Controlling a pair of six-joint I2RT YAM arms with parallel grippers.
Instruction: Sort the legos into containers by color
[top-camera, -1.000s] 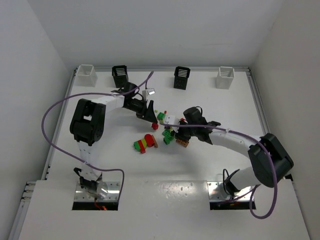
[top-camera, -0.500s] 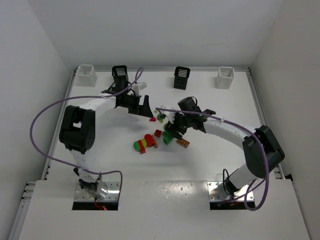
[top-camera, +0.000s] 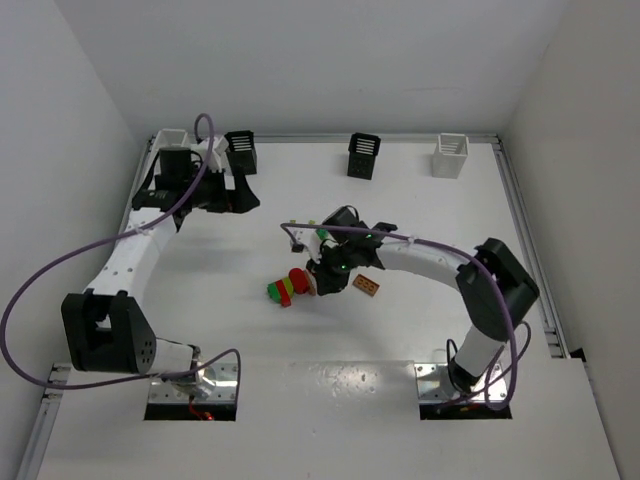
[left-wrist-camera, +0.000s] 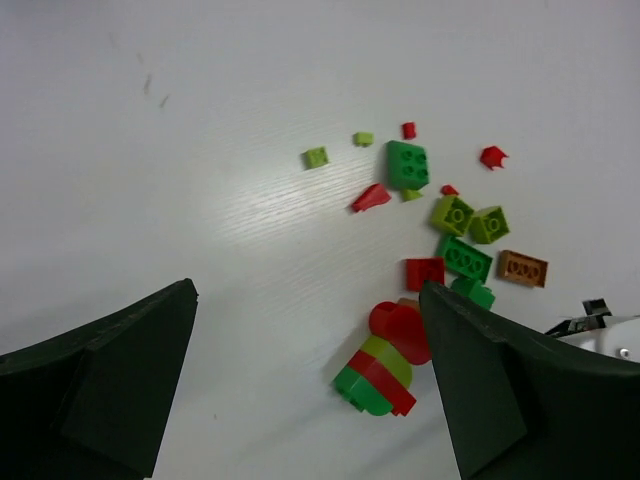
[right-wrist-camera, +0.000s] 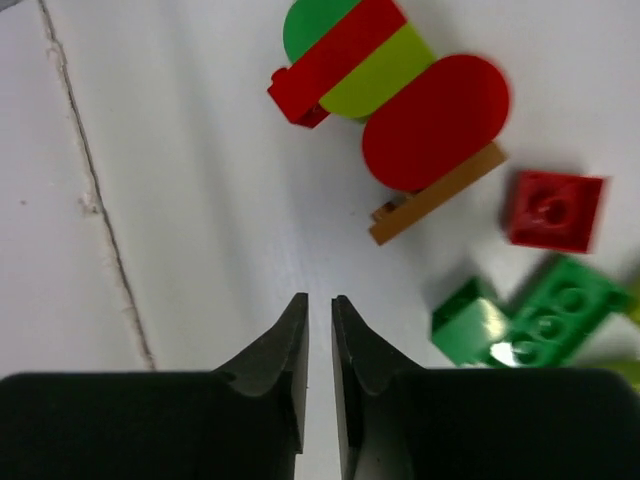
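**Left fingers spread and empty near the far bins; right fingers pinched shut by the stack**

The stacked piece (top-camera: 289, 287), red and green layers with a round red end, lies mid-table and is the marker for everything else. From above, the right gripper (top-camera: 322, 276) sits just to the right of it, low over the table, but its fingers are too small to read there. The right wrist camera settles it. The two fingers (right-wrist-camera: 290, 350) stand almost together, with a sliver of bare table between them and nothing held. Their tips stop just short of the stack, and a red square brick (right-wrist-camera: 555, 210) and a dark green brick (right-wrist-camera: 545, 318) lie close beside it.

The left gripper (top-camera: 243, 195) is well apart from the stack, toward the far left, near a black bin (top-camera: 241, 150). Its own camera shows the fingers (left-wrist-camera: 100, 385) at full spread and empty. It also shows the loose legos (left-wrist-camera: 453, 213) scattered just beyond the stack, most of which the right arm covers in the overhead view. An orange-brown brick (top-camera: 366, 287) lies right of the stack.

Only the overhead view shows the containers (top-camera: 451, 155), well beyond the stack in a row along the far edge.
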